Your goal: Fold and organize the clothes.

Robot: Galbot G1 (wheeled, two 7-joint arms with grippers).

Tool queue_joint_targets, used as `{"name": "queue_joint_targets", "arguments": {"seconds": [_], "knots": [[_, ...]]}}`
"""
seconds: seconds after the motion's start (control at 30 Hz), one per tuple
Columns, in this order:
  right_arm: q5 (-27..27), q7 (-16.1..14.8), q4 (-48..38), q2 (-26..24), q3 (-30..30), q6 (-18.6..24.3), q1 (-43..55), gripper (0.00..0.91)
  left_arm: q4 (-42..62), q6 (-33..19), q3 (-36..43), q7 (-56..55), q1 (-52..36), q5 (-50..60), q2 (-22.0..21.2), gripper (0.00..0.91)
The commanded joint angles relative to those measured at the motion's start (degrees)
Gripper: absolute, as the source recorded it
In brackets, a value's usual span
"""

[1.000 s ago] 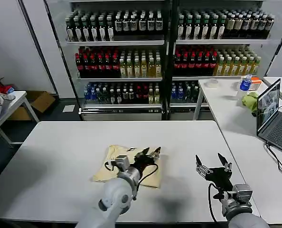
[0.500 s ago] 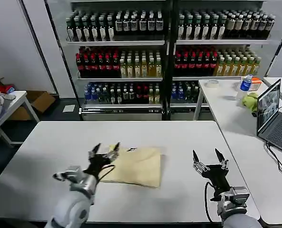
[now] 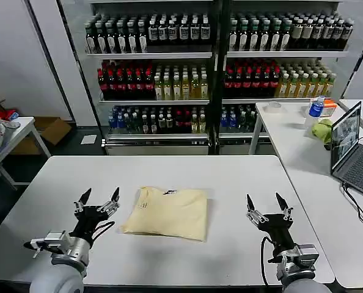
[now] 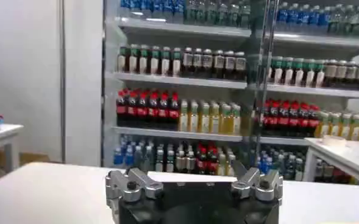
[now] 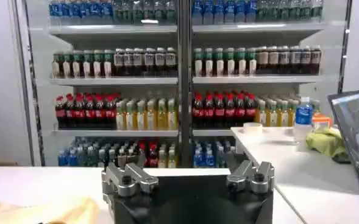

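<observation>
T-shirt [image 3: 167, 212] folded flat between two spread, empty claws.
Left gripper [image 3: 98, 202] sits just left of its near-left corner, closer than right gripper [image 3: 266, 203], well apart rightward; long axis runs left-right on the white table [image 3: 242, 177].

The head camera sits up high and looks forward and down at the white table [image 3: 242, 177], with the drink shelves [image 3: 212, 67] far behind it. Both grippers show near its bottom edge, the left gripper [image 3: 98, 199] and the right gripper [image 3: 266, 202]. Each wrist camera sits low, right behind its own gripper, and looks straight across the table at the shelves [image 4: 185, 103] [image 5: 185, 79]. All three views share the shelves. The right wrist view and the head view share the laptop [image 5: 356, 137] [image 3: 351, 146].
</observation>
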Motion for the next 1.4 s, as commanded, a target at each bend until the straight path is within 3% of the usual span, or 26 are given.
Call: {"name": "queue_joint_targets", "arguments": {"seconds": [0.03,0.37,0.5,1.03,1.4], "knots": [[-0.7,0.1,-0.1,0.4,-0.4,0.4,0.0,0.907,-2.2,-0.9,-3.8,0.5,4.3,2.1,1.1,0.907],[-0.8,0.3,-1.0,1.0,-0.6,0.2,0.8,0.907,-1.8,-1.0,-3.9,0.7,3.9,2.1,1.3,0.907],[0.6,0.3,-1.4,1.4,-1.2,-2.3,1.8,0.907,-1.6,-1.0,-3.8,0.7,3.8,2.1,1.3,0.907],[20.3,3.7,-12.3,9.7,-10.2,-13.5,15.3,0.907,-1.2,-0.9,-3.8,1.0,3.9,2.4,0.7,0.907],[31.7,5.3,-22.0,15.6,-12.3,-16.8,22.9,0.907,-1.0,-0.9,-3.4,1.1,4.3,3.0,0.1,0.907]]}}
